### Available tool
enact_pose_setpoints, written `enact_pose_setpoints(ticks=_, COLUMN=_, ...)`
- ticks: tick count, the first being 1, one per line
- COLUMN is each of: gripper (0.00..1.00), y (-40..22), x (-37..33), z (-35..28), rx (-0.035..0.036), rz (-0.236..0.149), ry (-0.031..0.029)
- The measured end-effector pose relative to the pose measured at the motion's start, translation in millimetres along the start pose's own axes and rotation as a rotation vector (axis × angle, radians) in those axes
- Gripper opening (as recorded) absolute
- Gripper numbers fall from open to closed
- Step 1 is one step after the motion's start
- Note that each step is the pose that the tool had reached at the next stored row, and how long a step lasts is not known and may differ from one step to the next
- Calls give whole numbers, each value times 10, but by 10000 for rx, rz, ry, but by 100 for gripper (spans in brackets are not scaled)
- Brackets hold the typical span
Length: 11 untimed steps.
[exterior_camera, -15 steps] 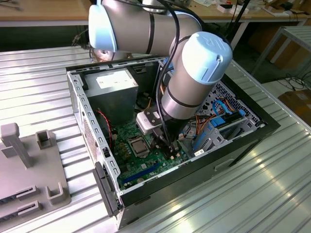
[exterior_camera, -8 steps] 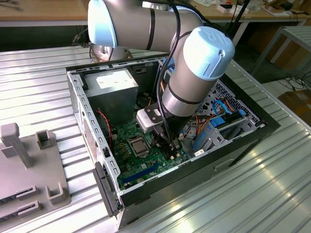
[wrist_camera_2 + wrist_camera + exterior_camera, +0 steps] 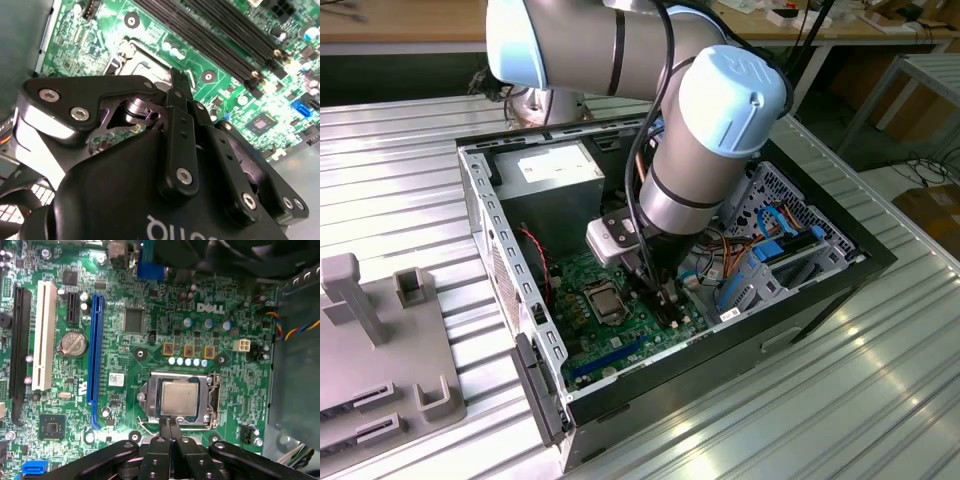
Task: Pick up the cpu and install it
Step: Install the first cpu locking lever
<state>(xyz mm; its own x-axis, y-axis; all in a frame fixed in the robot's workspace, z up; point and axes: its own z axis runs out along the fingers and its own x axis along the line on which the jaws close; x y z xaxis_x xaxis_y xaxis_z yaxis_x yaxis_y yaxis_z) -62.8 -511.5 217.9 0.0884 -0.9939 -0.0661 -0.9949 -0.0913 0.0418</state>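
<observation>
Inside open computer case (image 3: pixel 510 270): green motherboard (image 3: pixel 150 340) on case floor. Gripper (image 3: pixel 170 427) lowered over board, just beside CPU socket (image 3: pixel 177 399), fingers (image 3: pixel 173 437) pressed together, grasping nothing. Silver-grey cpu (image 3: pixel 179 397) seated flat within socket frame.

Green motherboard (image 3: pixel 150 305) with silver-grey cpu (image 3: pixel 179 397), blue slot (image 3: pixel 95 360), white slot (image 3: pixel 44 335), black slot (image 3: pixel 19 350). Black claw (image 3: pixel 170 426), silver-and-pale-blue arm (image 3: pixel 710 130). Ribbed silver tabletop (image 3: pixel 820 400), grey fixture (image 3: pixel 380 350).
</observation>
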Motion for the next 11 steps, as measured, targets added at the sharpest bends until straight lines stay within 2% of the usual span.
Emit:
enact_pose_setpoints(ticks=4, gripper=11, y=87, x=-10, z=-1, rx=2, rz=2, ry=-3)
enact_pose_setpoints(ticks=11, gripper=11, y=88, x=-9, z=-1, rx=1, rz=0, ry=-7)
